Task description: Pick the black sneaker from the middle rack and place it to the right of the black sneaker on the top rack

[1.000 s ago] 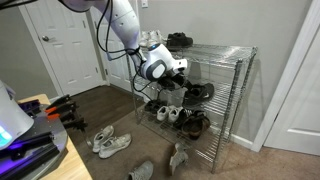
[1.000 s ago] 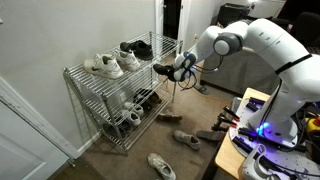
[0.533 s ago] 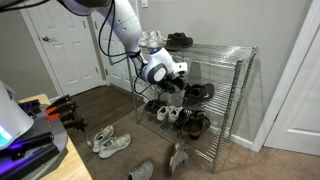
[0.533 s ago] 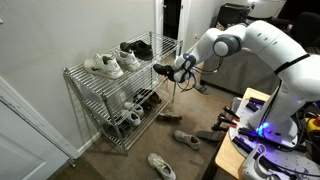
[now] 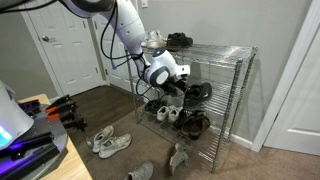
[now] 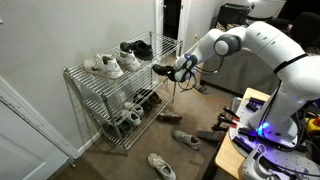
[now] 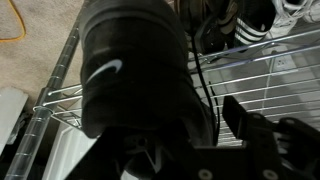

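Brown carpet (image 5: 95, 110) and pale walls sit all around a shiny wire shelf unit (image 6: 75, 115) full of shoes. The gripper (image 6: 177, 70) is closing on the black sneaker from the middle rack (image 6: 162, 70) (it has a little white tick on its side). It is at the front of the shelves. The top rack (image 6: 140, 70) is a bit above and beyond the gripper, and the middle rack (image 5: 222, 98) is lower than it. The black sneaker on the top rack (image 6: 136, 48) sits up past the gripper.

What could go wrong? If the shoe goes in too low, it could bump the corner post or the rack's edge and slip out of the grip. It could also shove the other black sneaker, since the two are near.

I count two black sneakers, two white sneakers (image 6: 105, 65) on top, three racks, and at least four loose shoes (image 5: 110, 142) on the carpet. The dark shoes lower down are too dim to count.
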Available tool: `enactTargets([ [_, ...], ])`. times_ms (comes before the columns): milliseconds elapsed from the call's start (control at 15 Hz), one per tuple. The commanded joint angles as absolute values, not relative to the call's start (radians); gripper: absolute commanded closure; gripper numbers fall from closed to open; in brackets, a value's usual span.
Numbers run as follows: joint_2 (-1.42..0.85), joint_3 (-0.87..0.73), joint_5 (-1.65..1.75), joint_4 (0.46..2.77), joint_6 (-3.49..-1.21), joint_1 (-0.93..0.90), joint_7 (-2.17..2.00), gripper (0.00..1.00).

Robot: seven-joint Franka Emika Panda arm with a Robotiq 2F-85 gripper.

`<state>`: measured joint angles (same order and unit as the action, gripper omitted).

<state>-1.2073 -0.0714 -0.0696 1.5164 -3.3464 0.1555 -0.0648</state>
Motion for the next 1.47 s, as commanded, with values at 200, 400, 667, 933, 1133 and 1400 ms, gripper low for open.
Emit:
enactTargets([
  [200,-1.214,-0.036,-0.043,1.514,-3.348,0.192,-0.039,0.87],
  [400,-1.204,-0.031,-0.044,1.528,-3.355,0.192,-0.039,0.93],
  [667,-1.164,-0.042,-0.049,1.582,-3.391,0.178,-0.041,0.95],
  [933,-1.111,-0.081,-0.072,1.656,-3.431,0.147,-0.051,0.95],
  [1133,-1.033,-0.127,-0.094,1.752,-3.439,0.112,-0.056,0.95],
  [1400,-0.923,-0.234,-0.136,1.922,-3.511,0.015,-0.046,0.95],
])
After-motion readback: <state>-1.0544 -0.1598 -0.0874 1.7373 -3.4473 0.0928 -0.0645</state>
